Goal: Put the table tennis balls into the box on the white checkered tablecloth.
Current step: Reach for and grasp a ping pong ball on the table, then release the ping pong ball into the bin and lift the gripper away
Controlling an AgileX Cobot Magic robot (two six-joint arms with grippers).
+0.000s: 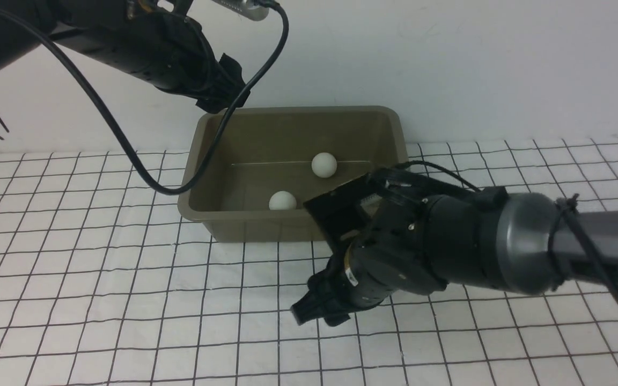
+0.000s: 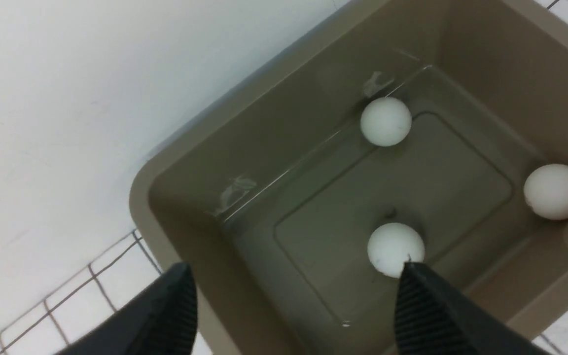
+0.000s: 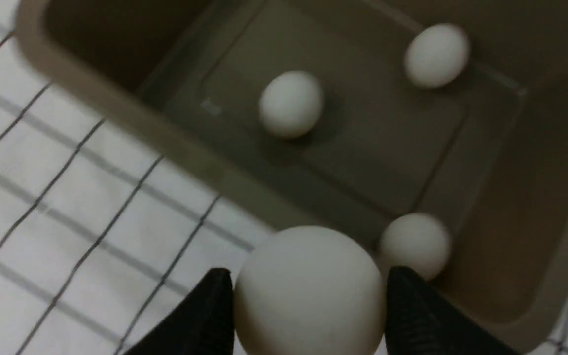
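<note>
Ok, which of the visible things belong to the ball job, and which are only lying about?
For the job:
- three balls in the box
- one ball in the right pincer
- checkered cloth

Only lying about:
- nothing that I can see

We see the box [image 1: 266, 228], an olive-grey rectangular bin with rounded corners, sloping sides and a flared rim, standing upright and open-topped on the white checkered tablecloth [image 1: 142, 300], a white, lightly wrinkled cloth with a thin black grid. We count three plain white table tennis balls inside the box: one ball [image 2: 386, 121] near the box's far wall, a second ball [image 2: 395, 249] toward the box's near wall, and a third ball [image 2: 556, 191] by the box's near right corner. We find a fourth white ball [image 3: 309, 291] held above the cloth, just outside the box's near rim.
</note>
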